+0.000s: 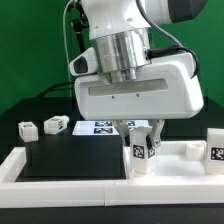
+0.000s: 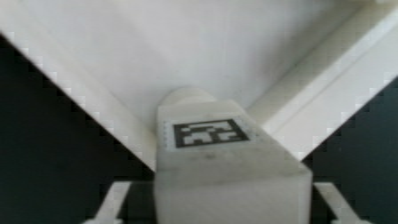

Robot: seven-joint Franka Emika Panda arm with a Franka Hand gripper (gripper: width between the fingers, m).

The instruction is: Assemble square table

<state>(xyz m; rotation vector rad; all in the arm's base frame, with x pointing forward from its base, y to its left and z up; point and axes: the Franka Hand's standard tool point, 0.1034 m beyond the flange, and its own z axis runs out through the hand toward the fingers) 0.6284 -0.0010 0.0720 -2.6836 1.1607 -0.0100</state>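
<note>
Gripping: the fingers (image 1: 155, 133) were clamped on a leg (image 1: 140, 152), which stood upright with its tag facing the exterior camera.
Leg end: it sat at a corner of the top (image 2: 196, 45); I could not tell whether it was fully seated.
Top: it lay flat on the tabletop (image 1: 75, 160), under the hand and running toward the exterior view's right.
Step, by my judgement: seating this leg in a corner socket.
Doing it well: hold the leg plumb, centre it where the two rims meet, lower slowly, and turn only once the end has caught. A tilted start would likely jam or skid on the smooth plastic.
Spare legs (image 1: 55, 125): two lay on their sides at the exterior view's left, well apart from the hand, and one more stood at its right edge.
Marker board (image 1: 100, 127): it lay flat behind the hand.
Wrist view alone: it showed both rims converging just beyond the leg, which gave the alignment; the leg hid the socket itself.
Exterior view alone: it showed the leg's uprightness, the spares and the board.
</note>
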